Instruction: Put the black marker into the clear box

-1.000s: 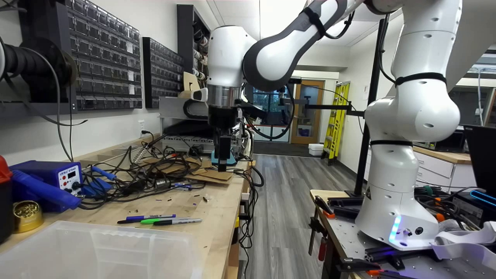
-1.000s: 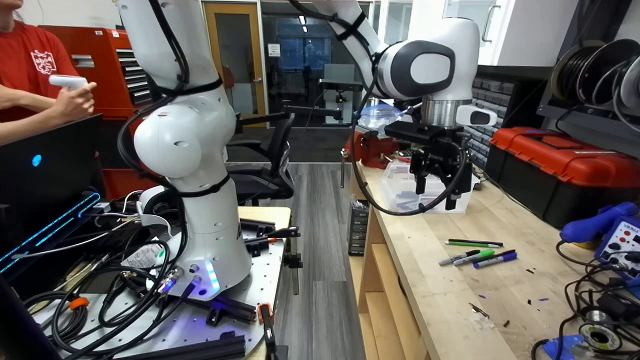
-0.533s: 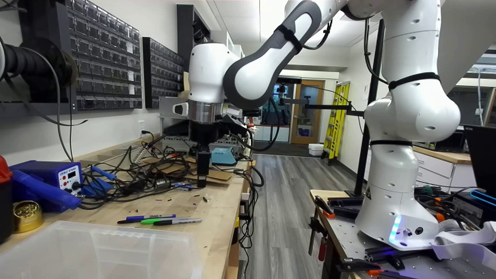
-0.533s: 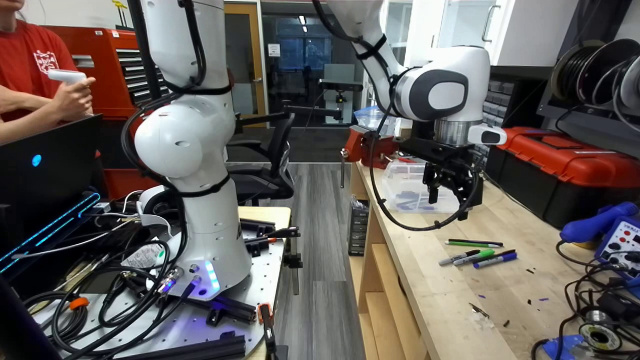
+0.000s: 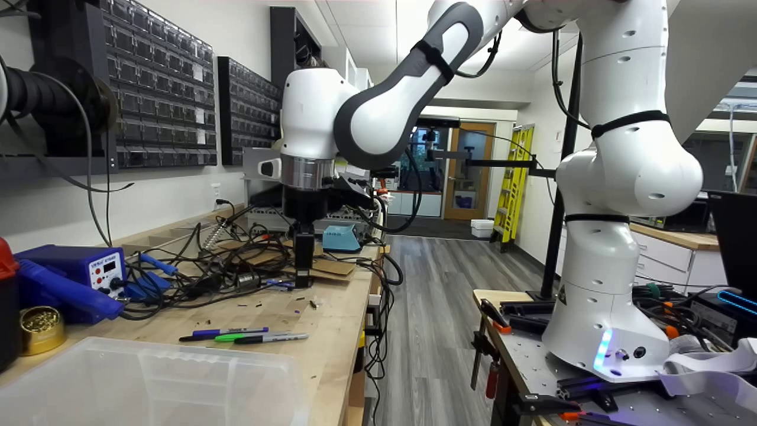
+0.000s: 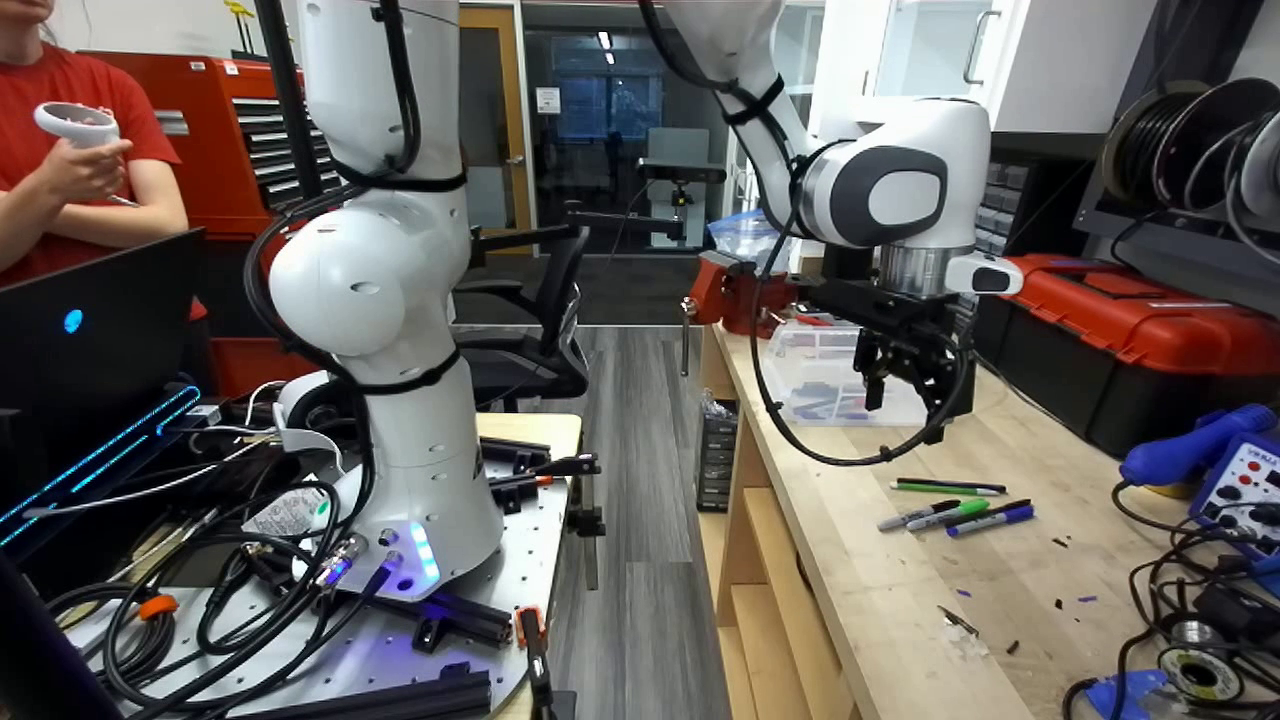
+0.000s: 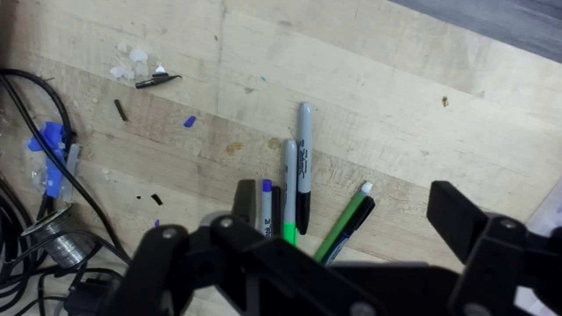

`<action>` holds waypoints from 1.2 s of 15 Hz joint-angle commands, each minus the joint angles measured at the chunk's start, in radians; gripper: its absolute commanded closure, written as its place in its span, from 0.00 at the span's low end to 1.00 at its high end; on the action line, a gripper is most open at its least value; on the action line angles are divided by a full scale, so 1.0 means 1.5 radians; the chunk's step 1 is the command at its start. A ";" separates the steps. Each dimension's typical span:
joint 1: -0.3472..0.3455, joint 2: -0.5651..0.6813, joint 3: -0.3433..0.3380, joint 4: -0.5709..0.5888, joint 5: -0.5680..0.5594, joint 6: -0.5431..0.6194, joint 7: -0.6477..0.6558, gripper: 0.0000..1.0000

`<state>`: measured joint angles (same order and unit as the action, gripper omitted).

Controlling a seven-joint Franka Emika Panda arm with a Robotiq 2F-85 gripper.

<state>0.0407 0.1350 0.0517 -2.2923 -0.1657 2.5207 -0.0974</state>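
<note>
My gripper [image 5: 303, 284] hangs above the wooden bench, fingers pointing down. It is open and empty; its fingers stand wide apart in the wrist view [image 7: 344, 199] and in an exterior view [image 6: 905, 418]. The black marker [image 7: 362, 215] lies against a slim green marker [image 7: 340, 226], between and below my fingers in the wrist view. It also shows in an exterior view [image 6: 950, 484]. Another dark pen [image 7: 276, 210] lies among the Sharpies. The clear box [image 5: 189, 384] stands on the bench; it is behind my gripper in an exterior view [image 6: 800, 375].
Grey Sharpies with green, black and purple caps [image 7: 304, 153] lie beside the marker pair. Tangled cables [image 5: 236, 266] and a blue soldering station [image 5: 77, 278] lie along the wall. A red-and-black toolbox [image 6: 1130, 350] stands at the back. Small scraps [image 6: 960, 620] dot the bench.
My gripper has moved down and towards the wall and the markers, mostly in the first half second. It stays open. The markers and the clear box have not moved.
</note>
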 commanded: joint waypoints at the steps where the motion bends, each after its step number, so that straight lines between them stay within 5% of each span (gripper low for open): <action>1: 0.003 0.015 -0.003 0.008 0.000 -0.003 0.002 0.00; 18: -0.008 0.177 0.001 0.071 0.019 0.064 -0.019 0.00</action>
<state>0.0389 0.3636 0.0516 -2.2088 -0.1625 2.6039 -0.1010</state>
